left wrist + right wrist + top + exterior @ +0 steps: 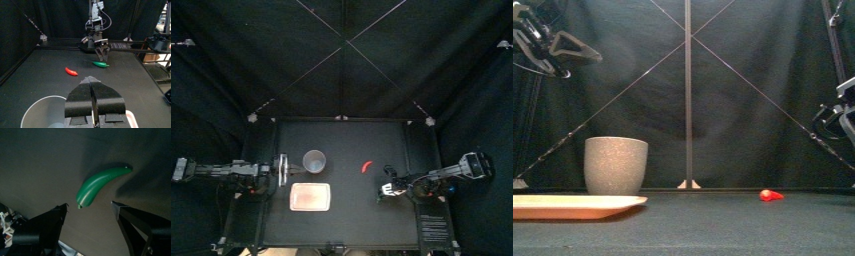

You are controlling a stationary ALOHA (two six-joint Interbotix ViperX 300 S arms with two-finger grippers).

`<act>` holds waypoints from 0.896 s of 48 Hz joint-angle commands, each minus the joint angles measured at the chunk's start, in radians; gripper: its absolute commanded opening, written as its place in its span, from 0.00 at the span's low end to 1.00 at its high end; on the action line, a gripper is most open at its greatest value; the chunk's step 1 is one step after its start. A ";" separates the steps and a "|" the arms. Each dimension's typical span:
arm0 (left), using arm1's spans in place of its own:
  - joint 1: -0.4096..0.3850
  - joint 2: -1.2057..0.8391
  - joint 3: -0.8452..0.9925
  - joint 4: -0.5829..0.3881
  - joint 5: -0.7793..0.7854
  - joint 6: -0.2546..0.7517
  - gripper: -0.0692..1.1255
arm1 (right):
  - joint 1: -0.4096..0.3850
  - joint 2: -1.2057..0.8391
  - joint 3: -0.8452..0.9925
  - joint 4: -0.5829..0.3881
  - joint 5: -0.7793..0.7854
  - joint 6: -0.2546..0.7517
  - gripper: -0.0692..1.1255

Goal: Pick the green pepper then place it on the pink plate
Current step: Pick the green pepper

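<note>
On the right half of the table (352, 215), the green pepper (100, 184) lies flat on the black top, directly under my right gripper (89, 204). The jaws are spread wide, one on each side of the pepper, and neither touches it. From the top view I can see only a bit of the pepper; the gripper covers most of it.

Handling, my guess: a small curved toy with a glossy skin, so probably light, stiff and a bit slippery. I'd take it across the thick middle, pinching the short width. The tapered tip and the stem end look likely to squirt out, and the curve could make it roll if I grab off-centre. It shouldn't need much squeeze.

A red pepper (368, 165) sits near it, toward the table's middle and clearly apart, so it's easy to avoid. The pink plate (310, 197) is on the left half, bare, with a grey cup (314, 160) just behind it. That makes the carry a sideways move past the red pepper.

My left gripper (93, 82) rests on the left side near the cup and plate, jaws pressed together and holding nothing.
</note>
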 commanded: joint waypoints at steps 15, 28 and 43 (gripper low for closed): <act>0.003 0.005 -0.005 0.002 -0.006 0.000 0.10 | -0.043 0.107 -0.057 -0.011 -0.003 0.003 0.90; 0.002 0.005 0.000 0.002 -0.006 0.000 0.10 | -0.041 0.210 -0.106 -0.014 -0.002 -0.002 0.79; 0.002 0.003 0.002 0.002 -0.006 0.000 0.10 | -0.028 0.250 -0.181 -0.038 0.029 -0.003 0.64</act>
